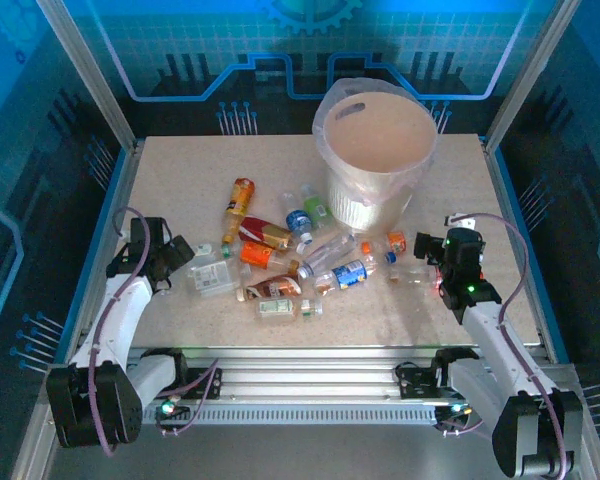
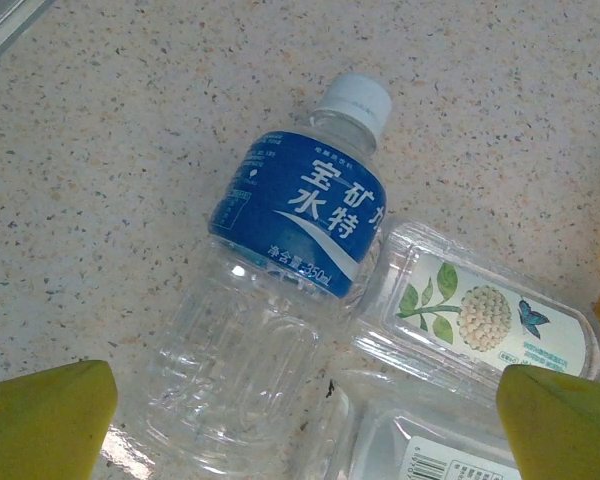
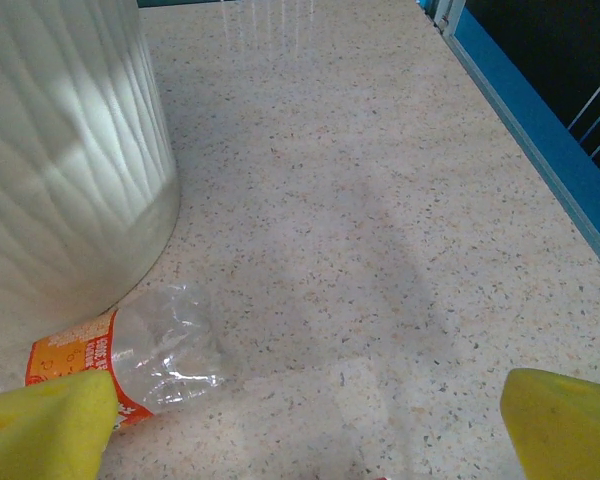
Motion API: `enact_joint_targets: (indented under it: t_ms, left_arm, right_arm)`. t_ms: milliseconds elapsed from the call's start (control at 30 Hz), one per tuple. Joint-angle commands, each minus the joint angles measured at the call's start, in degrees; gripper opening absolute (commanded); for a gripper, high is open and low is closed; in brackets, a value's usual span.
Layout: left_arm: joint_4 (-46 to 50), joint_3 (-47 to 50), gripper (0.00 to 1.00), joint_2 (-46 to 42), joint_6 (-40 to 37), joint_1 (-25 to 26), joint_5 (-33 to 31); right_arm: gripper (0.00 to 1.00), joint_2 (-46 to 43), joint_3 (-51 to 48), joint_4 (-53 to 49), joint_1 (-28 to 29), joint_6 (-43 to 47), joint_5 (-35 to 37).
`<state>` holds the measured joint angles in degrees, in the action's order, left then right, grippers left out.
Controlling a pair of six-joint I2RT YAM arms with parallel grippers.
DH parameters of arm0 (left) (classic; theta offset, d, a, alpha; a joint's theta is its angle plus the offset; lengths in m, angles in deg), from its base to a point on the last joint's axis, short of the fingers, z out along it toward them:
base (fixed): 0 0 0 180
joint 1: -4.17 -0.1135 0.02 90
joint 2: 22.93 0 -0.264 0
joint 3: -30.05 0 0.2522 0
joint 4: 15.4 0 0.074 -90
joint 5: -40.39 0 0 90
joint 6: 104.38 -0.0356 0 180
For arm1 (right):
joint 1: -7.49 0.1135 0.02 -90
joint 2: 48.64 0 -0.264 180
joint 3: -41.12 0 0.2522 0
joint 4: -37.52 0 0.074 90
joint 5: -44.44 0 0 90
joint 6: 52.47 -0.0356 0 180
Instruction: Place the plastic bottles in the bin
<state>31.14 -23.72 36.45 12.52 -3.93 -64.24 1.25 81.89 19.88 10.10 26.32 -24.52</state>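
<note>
Several plastic bottles (image 1: 280, 255) lie scattered on the table in front of the white ribbed bin (image 1: 372, 205), which stands at the back, lined with a bag. My left gripper (image 1: 180, 255) is open at the pile's left end. Its yellow fingertips (image 2: 40, 420) straddle a clear bottle with a blue label and white cap (image 2: 280, 270); a flat clear bottle with a flower label (image 2: 480, 315) lies against that one. My right gripper (image 1: 428, 250) is open, right of the bin (image 3: 70, 170), over bare table. A crushed orange-labelled bottle (image 3: 130, 365) lies by its left fingertip (image 3: 45, 425).
The speckled table (image 1: 180, 180) is walled by blue side rails (image 1: 520, 230) and a metal frame. An orange bottle (image 1: 238, 203) and a red one (image 1: 265, 233) lie left of the bin. Bare table stretches to the right of the bin (image 3: 380, 200).
</note>
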Motion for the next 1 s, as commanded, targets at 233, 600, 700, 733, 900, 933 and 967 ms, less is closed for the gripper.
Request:
enact_joint_targets:
  t_ms: [233, 600, 700, 733, 900, 933, 967]
  left_arm:
    - [2.36, 0.99, 0.99, 0.25, -0.40, -0.84, 2.06]
    - [2.56, 0.85, 0.99, 0.98, -1.05, -0.95, 3.91]
    - [2.07, 0.82, 0.99, 2.05, -1.05, -1.21, 4.13]
    - [2.16, 0.68, 0.99, 2.58, -0.95, -1.37, 4.00]
    - [2.34, 0.70, 0.99, 4.18, -0.63, -2.73, 3.18]
    - [2.35, 0.85, 0.99, 4.42, -0.48, -3.16, 3.30]
    - [2.45, 0.85, 0.99, 4.84, -0.40, -3.60, 3.44]
  right_arm:
    - [1.00, -0.40, 1.21, -0.25, 0.72, -0.75, 1.00]
    - [1.00, -1.98, 1.10, -0.96, 0.94, -1.11, 1.20]
    - [1.00, -2.02, 1.18, -0.96, 0.93, -1.10, 1.16]
    - [1.00, -2.03, 1.21, -0.96, 0.99, -1.07, 1.20]
    - [1.00, -1.99, 0.87, -0.70, 1.04, -0.93, 1.46]
    - [1.00, -1.99, 0.71, -0.56, 1.01, -0.93, 1.55]
    - [1.00, -1.91, 0.52, -0.43, 1.07, -0.84, 1.62]
